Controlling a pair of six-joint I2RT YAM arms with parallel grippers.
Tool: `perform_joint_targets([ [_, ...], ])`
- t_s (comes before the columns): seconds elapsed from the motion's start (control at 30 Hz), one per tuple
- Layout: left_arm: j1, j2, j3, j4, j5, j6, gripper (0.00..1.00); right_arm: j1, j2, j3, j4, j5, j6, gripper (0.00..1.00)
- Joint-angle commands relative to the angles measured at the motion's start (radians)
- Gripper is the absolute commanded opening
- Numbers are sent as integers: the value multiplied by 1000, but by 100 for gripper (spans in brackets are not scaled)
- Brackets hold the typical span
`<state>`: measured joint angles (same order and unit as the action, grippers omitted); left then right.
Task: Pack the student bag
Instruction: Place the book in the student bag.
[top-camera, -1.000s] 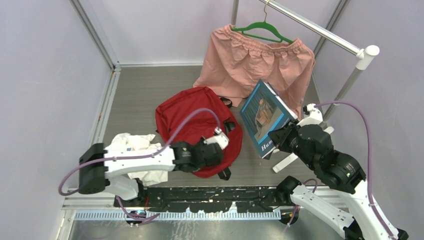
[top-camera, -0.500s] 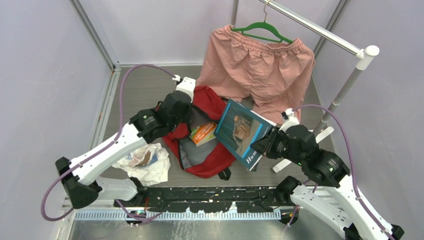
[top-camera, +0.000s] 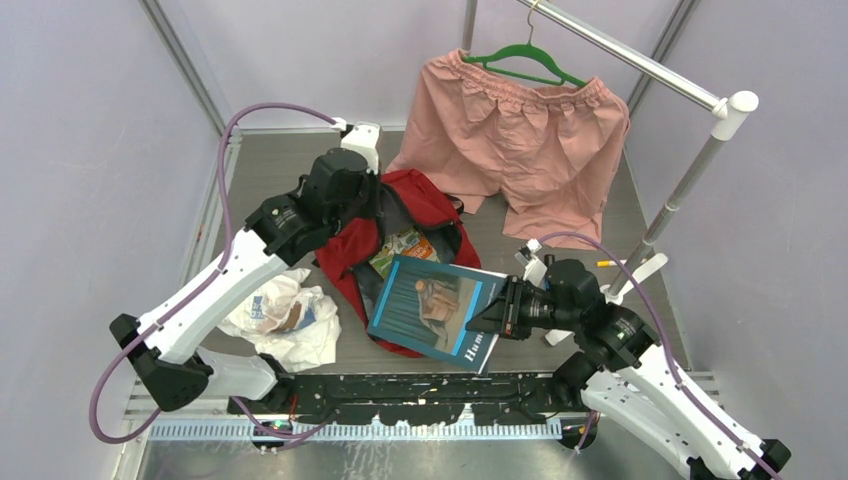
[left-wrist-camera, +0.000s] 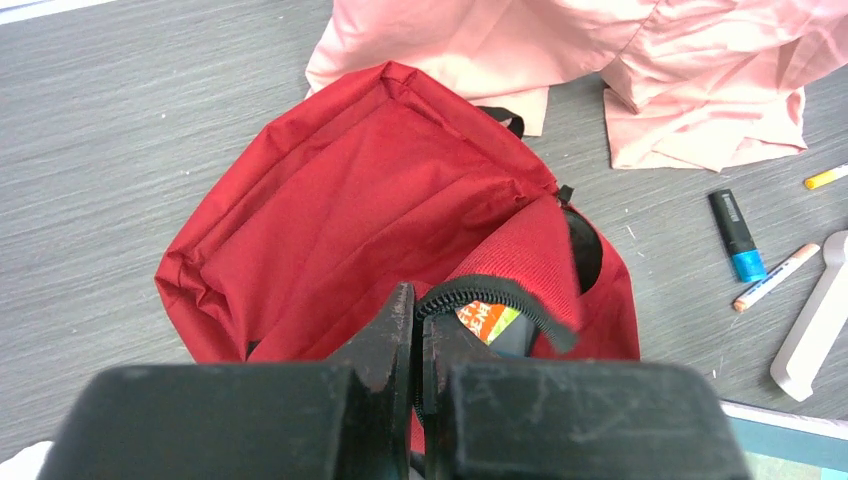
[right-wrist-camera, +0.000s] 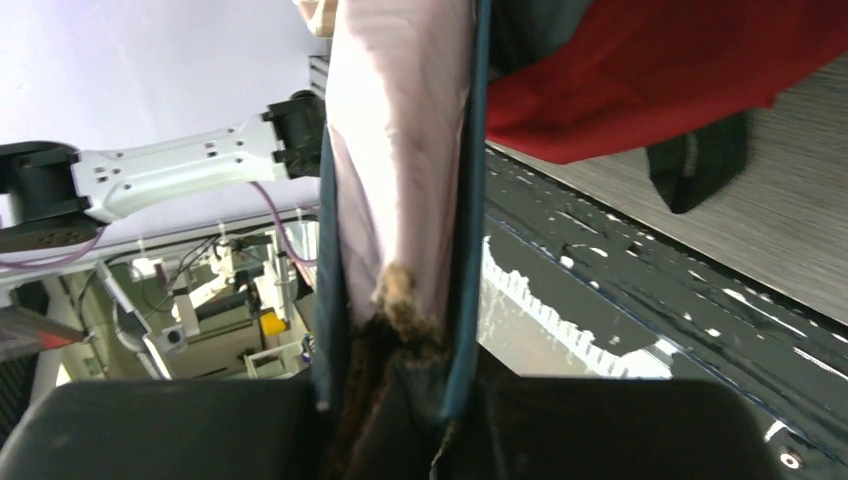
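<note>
Near the near-left corner of the table (top-camera: 270, 170) lies a crumpled white plastic bag (top-camera: 290, 320). Just right of it, about mid-table, the student bag (left-wrist-camera: 340, 200) lies with its mouth held open. The left gripper (left-wrist-camera: 418, 300) is clenched on the black zipper rim, and an orange-covered book (top-camera: 405, 245) shows inside. Over the bag's near edge hangs a teal book (top-camera: 430, 310), nearly level, pinched at its right edge by the right gripper (top-camera: 498, 310). Toward the far-right corner, pink shorts (top-camera: 520, 130) hang from a green hanger (top-camera: 525, 60) — their hems draped on the table.
</note>
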<state>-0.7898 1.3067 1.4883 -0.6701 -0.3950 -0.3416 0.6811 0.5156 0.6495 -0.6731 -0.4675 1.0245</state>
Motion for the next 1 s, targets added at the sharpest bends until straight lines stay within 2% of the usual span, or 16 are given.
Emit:
perform_joint_targets([
  [0.0,1,-70,47,77,28,-8,0,2,4,20,182,-113,38,1],
  [0.13,1,-104,44,87,70,-8,0,2,42,-8,218,-33,73,1],
  [0.37,1,-190,-15,66,180,1,0,3,71,-62,432,230,196,1],
  [0.47,1,-228,-44,61,233,0,0,2,129,-63,493,330,234,1],
  [0.53,1,-245,-60,60,276,-2,0,2,177,-88,604,372,276,1],
  [0.73,1,-240,-120,91,379,-31,0,8,424,-40,810,427,290,1],
  [0.97,1,-223,-153,148,481,-59,0,165,763,16,1068,599,317,1],
])
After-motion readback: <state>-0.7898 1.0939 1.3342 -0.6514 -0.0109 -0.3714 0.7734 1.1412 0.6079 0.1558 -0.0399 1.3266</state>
